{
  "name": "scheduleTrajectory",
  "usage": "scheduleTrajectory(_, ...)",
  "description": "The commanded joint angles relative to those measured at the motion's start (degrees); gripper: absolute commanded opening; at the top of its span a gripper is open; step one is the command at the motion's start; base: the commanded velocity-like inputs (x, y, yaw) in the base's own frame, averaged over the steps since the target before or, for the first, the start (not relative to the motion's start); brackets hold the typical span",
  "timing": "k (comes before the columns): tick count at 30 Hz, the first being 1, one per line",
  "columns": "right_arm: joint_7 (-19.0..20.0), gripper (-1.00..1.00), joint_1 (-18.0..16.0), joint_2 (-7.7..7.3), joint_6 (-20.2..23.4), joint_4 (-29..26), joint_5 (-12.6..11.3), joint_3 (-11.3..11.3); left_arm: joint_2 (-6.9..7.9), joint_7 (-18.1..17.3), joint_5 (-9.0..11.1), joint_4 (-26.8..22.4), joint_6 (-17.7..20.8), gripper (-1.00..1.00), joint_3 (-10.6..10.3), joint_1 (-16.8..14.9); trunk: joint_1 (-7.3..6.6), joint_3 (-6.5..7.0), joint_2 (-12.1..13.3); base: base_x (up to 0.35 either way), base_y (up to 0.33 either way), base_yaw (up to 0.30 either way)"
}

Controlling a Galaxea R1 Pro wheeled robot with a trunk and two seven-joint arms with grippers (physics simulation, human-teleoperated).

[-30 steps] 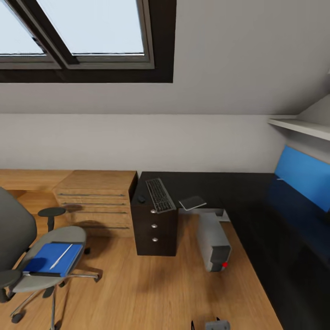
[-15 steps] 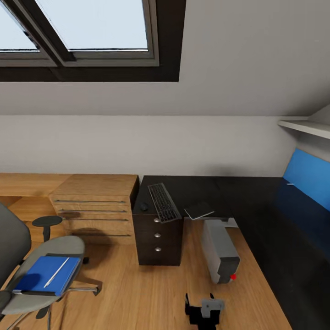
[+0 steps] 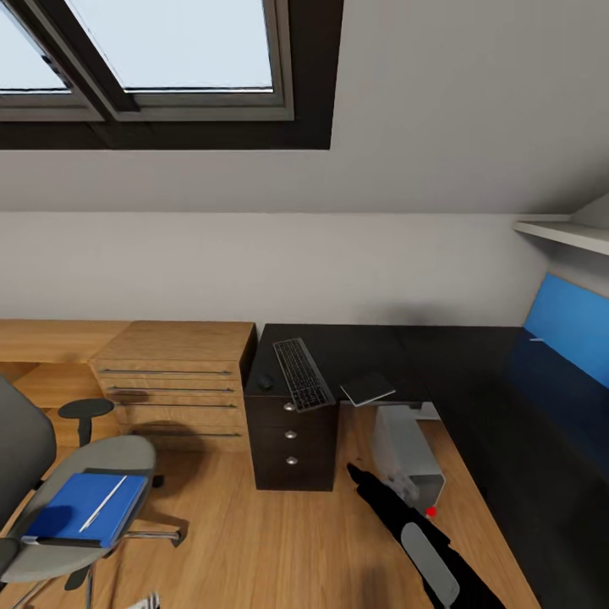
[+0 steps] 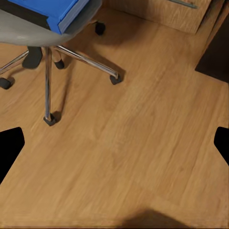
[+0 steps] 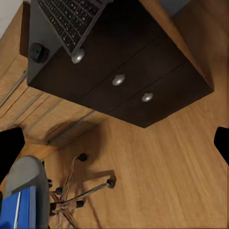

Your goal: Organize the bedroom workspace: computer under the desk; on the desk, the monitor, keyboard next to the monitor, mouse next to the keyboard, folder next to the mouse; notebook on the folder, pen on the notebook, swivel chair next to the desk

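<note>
While the head view places the keyboard (image 3: pixel 301 373), mouse (image 3: pixel 266 382) and notebook (image 3: pixel 367 389) on the bench (image 3: pixel 440 359) at centre, the computer (image 3: pixel 408 461) lies beneath, and the folder (image 3: pixel 85 507) sits on the swivel chair (image 3: pixel 101 461) lower left. Left wrist view: left claw (image 4: pixel 114 143) spread wide over floor (image 4: pixel 133 143). Right wrist view: right claw (image 5: pixel 114 143) likewise wide, below the drawers (image 5: pixel 119 81).

Black desk (image 3: pixel 440 355) – keyboard (image 3: pixel 301 373), mouse (image 3: pixel 266 382), notebook (image 3: pixel 367 389) on top, wood floor (image 3: pixel 271 541) – computer (image 3: pixel 408 457), swivel chair (image 3: pixel 76 482).

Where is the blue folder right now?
In the head view, the blue folder lies on the swivel chair seat at lower left, with a pen on top, left of the desk.
</note>
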Motion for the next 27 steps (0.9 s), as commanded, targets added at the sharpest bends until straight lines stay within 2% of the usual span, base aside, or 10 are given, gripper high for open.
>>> scheduleTrajectory(1,0.4,1.00,-0.3,-1.07,0.7,0.0,-1.0,-0.5,-0.14,0.0,0.5,0.1,0.5,1.00,0.0,0.0,0.25,-0.31,-0.5,0.000,0.000,0.000)
scheduleTrajectory(3,0.7,1.00,-1.5,-1.96,1.2,0.1,-1.6,-1.6,-0.53,0.0,0.4,0.8,1.0,1.00,0.0,0.1,0.69,-0.67,-1.3,0.000,0.000,0.000)
scheduleTrajectory(5,0.9,1.00,-5.0,-2.48,1.6,0.2,-3.2,-2.6,-0.89,-0.1,0.5,1.3,1.3,1.00,0.0,0.1,1.13,-1.02,-2.1,0.000,0.000,0.000)
scheduleTrajectory(7,1.0,1.00,-7.7,-2.97,3.5,0.4,-6.9,-3.1,-1.10,-0.1,0.6,1.5,1.4,1.00,-0.1,0.1,1.57,-1.38,-2.9,0.000,0.000,0.000)
scheduleTrajectory(10,1.2,1.00,-8.6,-3.49,7.8,0.8,-11.1,-3.3,-1.57,-0.1,0.5,1.5,1.3,1.00,-0.1,0.5,2.23,-1.92,-4.1,0.000,0.000,0.000)
scheduleTrajectory(14,1.7,1.00,-8.9,-3.91,10.2,1.4,-13.1,-3.2,-2.97,0.0,0.4,1.5,1.4,1.00,-0.1,1.0,3.11,-2.64,-5.7,0.000,0.000,0.000)
scheduleTrajectory(19,2.3,1.00,-9.0,-4.03,10.9,3.7,-13.7,-3.2,-4.05,0.1,0.4,0.8,1.7,1.00,-0.3,1.1,4.21,-3.54,-7.8,0.000,0.000,0.000)
scheduleTrajectory(23,4.4,1.00,-9.1,-4.04,11.3,5.1,-14.1,-3.4,-5.00,0.4,0.3,-12.5,15.2,1.00,-3.9,1.2,5.09,-4.26,-9.4,0.000,0.000,0.000)
scheduleTrajectory(25,2.8,1.00,-10.1,-3.99,11.4,6.3,-14.3,-3.6,-5.21,0.6,0.5,-23.4,31.6,1.00,-7.4,1.2,5.53,-4.61,-10.2,0.000,0.000,0.000)
scheduleTrajectory(27,1.2,1.00,-11.6,-3.86,11.3,7.0,-14.3,-3.6,-5.57,0.6,0.7,-27.6,39.7,1.00,-8.7,0.5,5.96,-4.97,-11.0,0.000,0.000,0.000)
